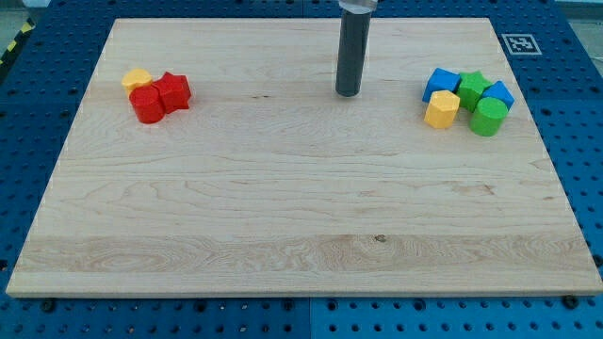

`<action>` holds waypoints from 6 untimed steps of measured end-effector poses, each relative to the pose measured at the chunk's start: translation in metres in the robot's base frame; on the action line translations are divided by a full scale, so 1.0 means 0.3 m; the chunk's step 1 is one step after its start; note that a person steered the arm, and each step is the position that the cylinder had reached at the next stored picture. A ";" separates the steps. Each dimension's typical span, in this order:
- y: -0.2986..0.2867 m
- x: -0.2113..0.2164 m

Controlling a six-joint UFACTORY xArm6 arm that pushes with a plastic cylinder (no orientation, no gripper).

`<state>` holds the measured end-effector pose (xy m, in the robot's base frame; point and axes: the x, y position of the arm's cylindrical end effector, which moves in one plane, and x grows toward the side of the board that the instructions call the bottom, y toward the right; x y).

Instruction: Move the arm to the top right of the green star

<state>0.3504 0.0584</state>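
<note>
Since the rig carries no pincer, my tip [348, 92] rests mid-surface, well left of the green star [473, 88], a light, rigid, easily slid block wedged among neighbours at the view's right, needing no hold.

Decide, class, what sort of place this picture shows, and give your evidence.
Probably a robotics lab bench: a wooden board on a blue perforated table, a printed marker tag, and my tip between two clusters of coloured blocks.
</note>
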 end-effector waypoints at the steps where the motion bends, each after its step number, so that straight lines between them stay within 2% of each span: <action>1: 0.000 0.000; 2: -0.001 -0.098; 4: 0.143 -0.293; 5: 0.235 -0.325; 6: 0.394 -0.268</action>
